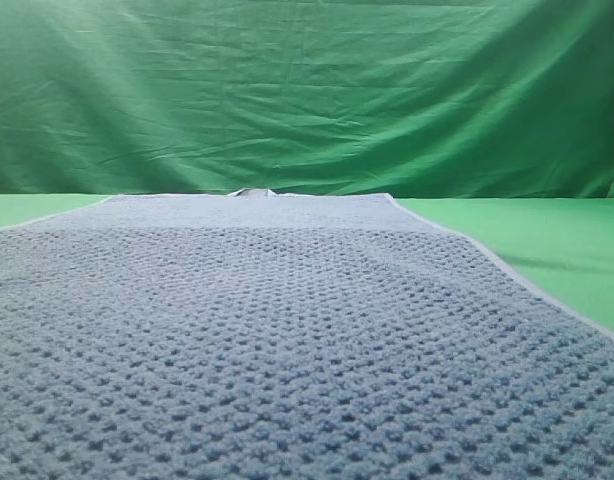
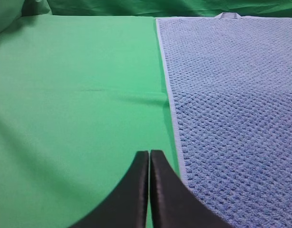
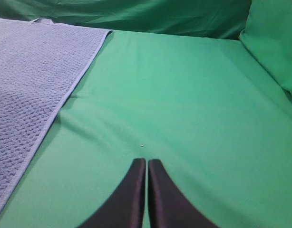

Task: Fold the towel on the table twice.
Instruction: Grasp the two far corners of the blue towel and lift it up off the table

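Left gripper: jaws pressed together, nothing between them; it hangs over bare green table just left of the towel's pale hem. Right gripper: likewise closed on nothing, over bare table w/ the towel well off to its left. Neither gripper shows in the exterior high view.

Towel: blue-grey, waffle weave, spread flat and unfolded on the table; fills most of the exterior high view, near edge running out of frame at bottom, far edge lying just short of the wrinkled green backdrop. A small tab sticks up at mid far edge, seen also in left wrist view. A tiny speck lies on the table just ahead of the right gripper.
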